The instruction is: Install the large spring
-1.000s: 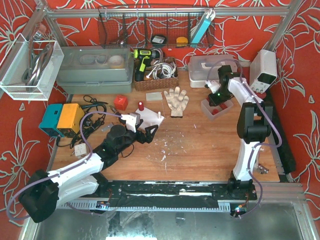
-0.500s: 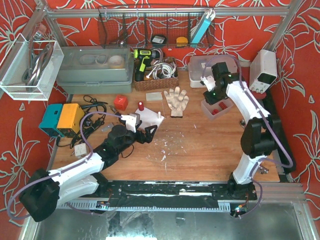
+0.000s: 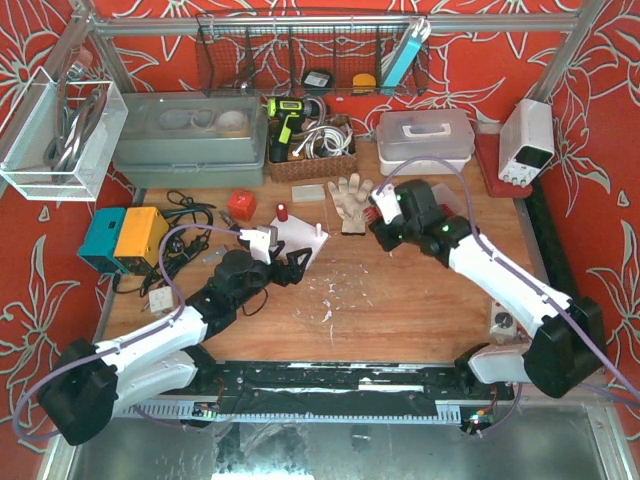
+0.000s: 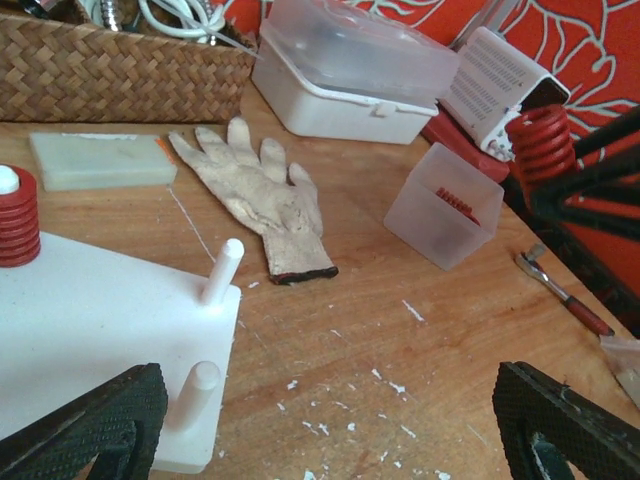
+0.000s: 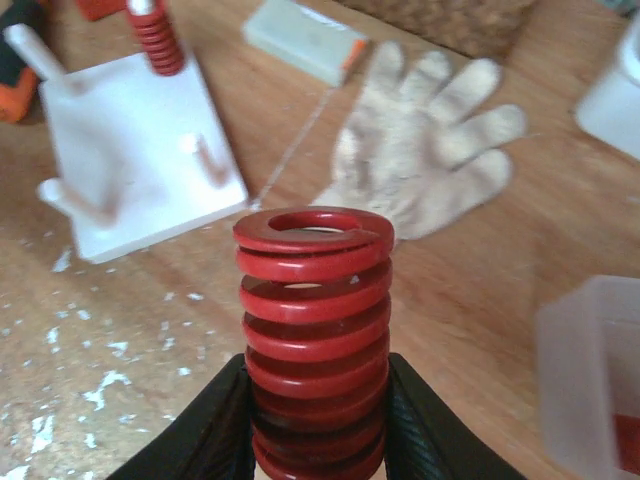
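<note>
Large spring (image 5: 315, 340) is sitting clamped between the two black fingers (image 5: 205, 430) of the right gripper (image 5: 315, 405). They're squeezing its lower coils from both sides, and its open end is poking out well past the fingertips. It's hanging in the air over bare wood and isn't touching anything else. From the wrist camera, the corner of the white peg board (image 5: 140, 150) is lying off to one side of it and the work glove (image 5: 430, 150) to the other.

Over on the other side, the left gripper (image 4: 330, 430) is hovering well up by the board's near corner. Its fingers (image 4: 90, 425) are spread wide with nothing between them.

Room-wise, two pegs (image 4: 222, 268) along the board's near edge are standing bare, while a far one is already wearing a small red spring (image 4: 17, 220). A stretch of open wood dotted with white flecks is running between the board's edge and the glove, and on toward the right arm.

Further back, a small clear bin (image 4: 440, 205) is holding more red springs, and a ratchet (image 4: 560, 290) is lying just beside it. Past the glove, a lidded plastic box (image 4: 350, 70) is sitting closed, and I can't tell what's in it. Next to that, a wicker basket (image 3: 310, 155) is carrying white cables.
</note>
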